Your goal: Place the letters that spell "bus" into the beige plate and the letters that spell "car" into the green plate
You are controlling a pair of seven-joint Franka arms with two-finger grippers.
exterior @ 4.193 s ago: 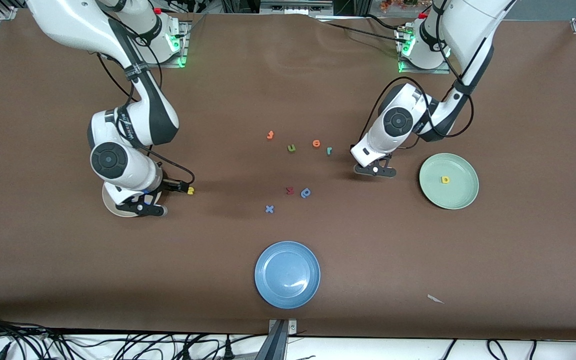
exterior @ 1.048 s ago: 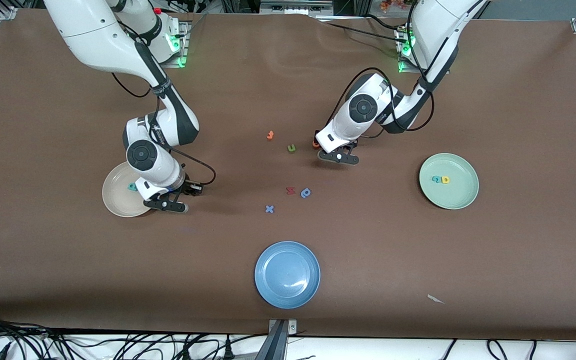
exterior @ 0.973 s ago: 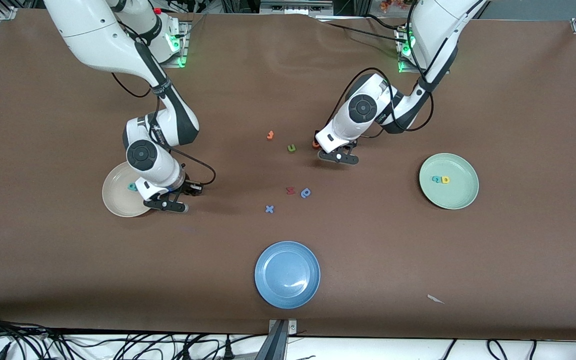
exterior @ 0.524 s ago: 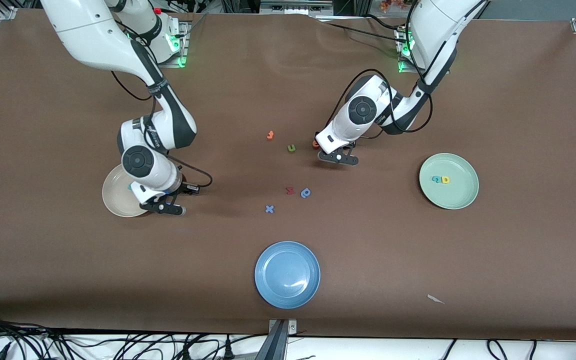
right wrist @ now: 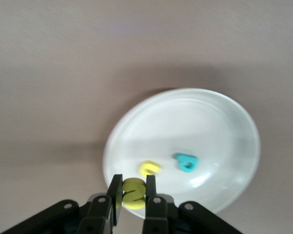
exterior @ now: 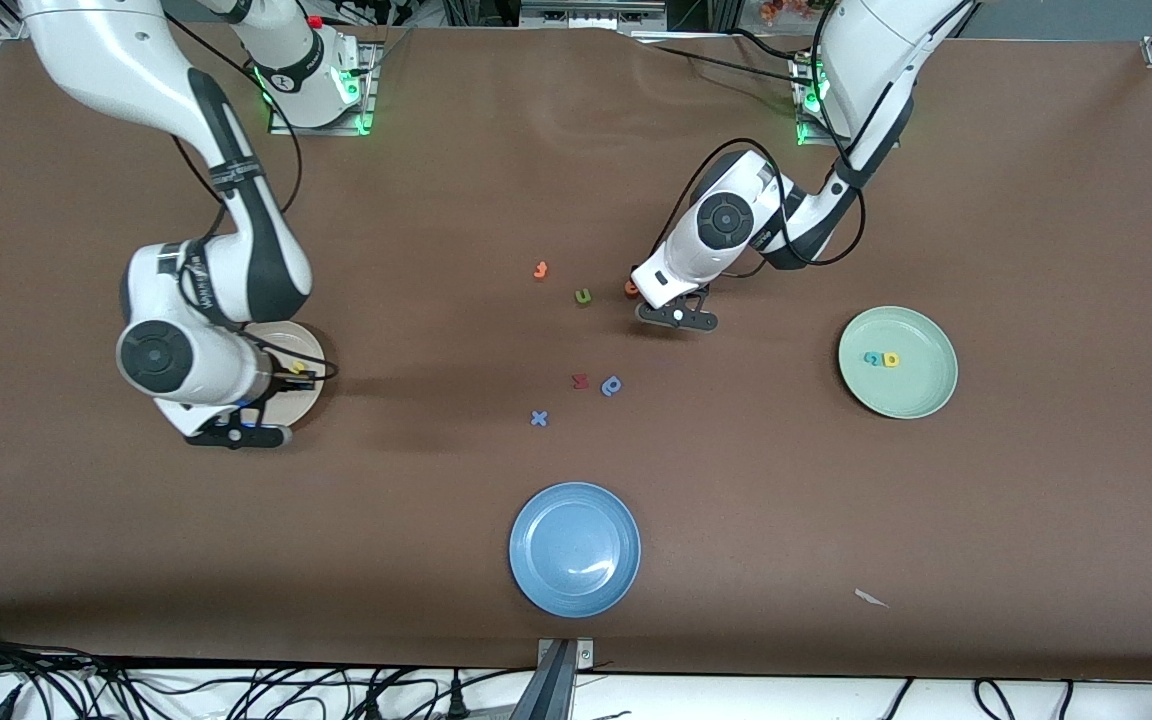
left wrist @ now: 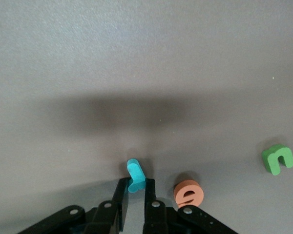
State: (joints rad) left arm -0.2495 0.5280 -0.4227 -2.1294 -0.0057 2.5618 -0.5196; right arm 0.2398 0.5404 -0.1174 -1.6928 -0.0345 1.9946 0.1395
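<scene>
Front view: both grippers are clamped on small foam letters.

Nearest lies the blue plate. Farther off, the right gripper hangs over the beige plate, pinching a yellow letter; a second yellow letter and a teal letter lie inside. The green plate holds a teal and a yellow piece. Farthest, the left gripper grips the thin teal "r" beside an orange letter and a green letter.

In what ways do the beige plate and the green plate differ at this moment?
The beige plate holds a teal letter and a yellow one, with the right gripper over its rim, shut on another yellow letter; the green plate holds a teal and a yellow letter, with no gripper near. Beige lies toward the right arm's end, green toward the left arm's. Both are round and shallow.
</scene>
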